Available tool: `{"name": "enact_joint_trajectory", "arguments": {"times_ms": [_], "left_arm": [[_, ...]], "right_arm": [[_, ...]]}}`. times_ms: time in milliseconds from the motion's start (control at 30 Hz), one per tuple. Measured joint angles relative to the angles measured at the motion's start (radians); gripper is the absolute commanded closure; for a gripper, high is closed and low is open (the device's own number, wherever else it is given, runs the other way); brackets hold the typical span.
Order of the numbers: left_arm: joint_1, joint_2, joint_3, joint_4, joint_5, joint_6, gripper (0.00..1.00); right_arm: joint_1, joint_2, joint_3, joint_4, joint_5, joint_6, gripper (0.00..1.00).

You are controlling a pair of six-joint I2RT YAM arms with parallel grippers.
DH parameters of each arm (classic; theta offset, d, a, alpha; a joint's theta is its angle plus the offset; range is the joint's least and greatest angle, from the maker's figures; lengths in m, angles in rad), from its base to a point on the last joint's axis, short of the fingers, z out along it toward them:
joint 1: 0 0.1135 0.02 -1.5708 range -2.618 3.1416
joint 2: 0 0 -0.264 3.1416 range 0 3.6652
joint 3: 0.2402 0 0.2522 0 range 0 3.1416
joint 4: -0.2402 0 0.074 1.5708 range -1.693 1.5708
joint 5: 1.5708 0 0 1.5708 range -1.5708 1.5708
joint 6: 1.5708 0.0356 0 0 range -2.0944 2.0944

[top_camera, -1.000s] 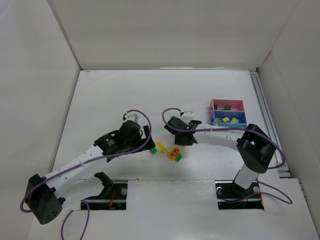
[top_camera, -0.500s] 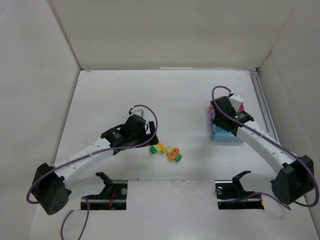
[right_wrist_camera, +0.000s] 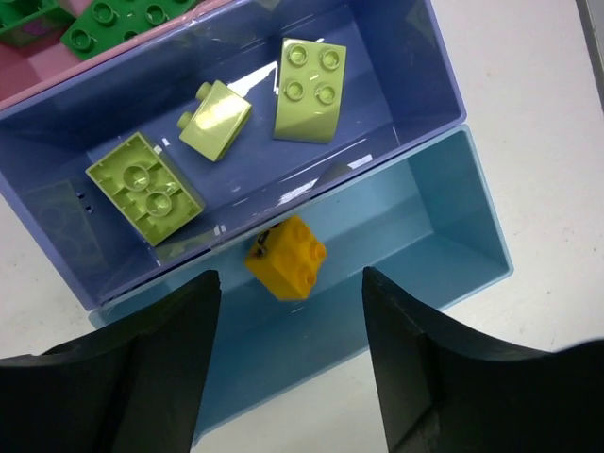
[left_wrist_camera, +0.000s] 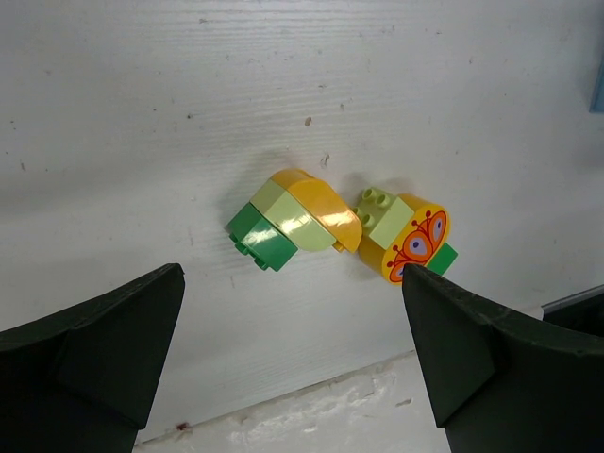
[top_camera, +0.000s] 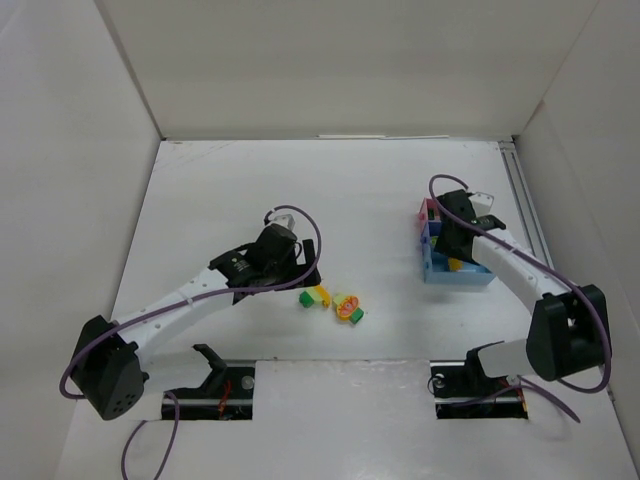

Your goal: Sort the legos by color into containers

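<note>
My right gripper hangs open above the containers. A yellow lego sits between its fingers, touching neither, in the light blue tray. Three pale green legos lie in the dark blue tray. Dark green legos lie in the pink tray. On the table a green, pale and orange clump lies beside an orange round clump. My left gripper is open just short of them, holding nothing.
White enclosure walls stand at the left, back and right. A metal rail runs along the table's right side, close to the trays. Both arm bases sit at the near edge, on a raised white ledge.
My right arm swung from mid-table over to the trays, opened, and the yellow lego left its fingers. My left gripper crept a little closer to the two clumps.
</note>
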Motion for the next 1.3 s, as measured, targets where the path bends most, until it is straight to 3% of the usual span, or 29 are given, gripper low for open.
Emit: {"name": "enact_joint_trajectory", "arguments": {"times_ms": [233, 400, 500, 667, 867, 1233, 1267, 1300], "left_arm": [[0.0, 0.0, 0.0, 0.005, 0.0, 0.0, 0.0], [0.001, -0.001, 0.0, 0.005, 0.003, -0.005, 0.0], [0.006, -0.012, 0.0, 0.004, 0.002, -0.011, 0.0], [0.014, -0.096, -0.001, -0.002, -0.008, -0.021, 0.0], [0.02, -0.197, -0.001, -0.031, -0.033, -0.027, 0.0], [0.019, -0.268, -0.031, -0.06, -0.071, -0.034, 0.0], [0.02, -0.267, -0.032, -0.06, -0.072, -0.034, 0.0], [0.02, -0.267, -0.032, -0.06, -0.072, -0.035, 0.0]], "right_arm": [[-0.007, -0.018, 0.0, -0.011, 0.002, -0.008, 0.27], [0.016, -0.146, -0.014, 0.015, -0.023, -0.113, 0.26], [0.125, -0.246, -0.035, 0.075, -0.091, -0.247, 0.25], [0.462, -0.303, -0.085, 0.225, -0.23, -0.433, 0.25], [0.73, -0.185, -0.118, 0.348, -0.363, -0.54, 0.25], [0.803, 0.042, -0.145, 0.44, -0.454, -0.587, 0.24], [0.81, 0.053, -0.146, 0.442, -0.456, -0.591, 0.17], [0.814, 0.06, -0.146, 0.446, -0.457, -0.591, 0.17]]}}
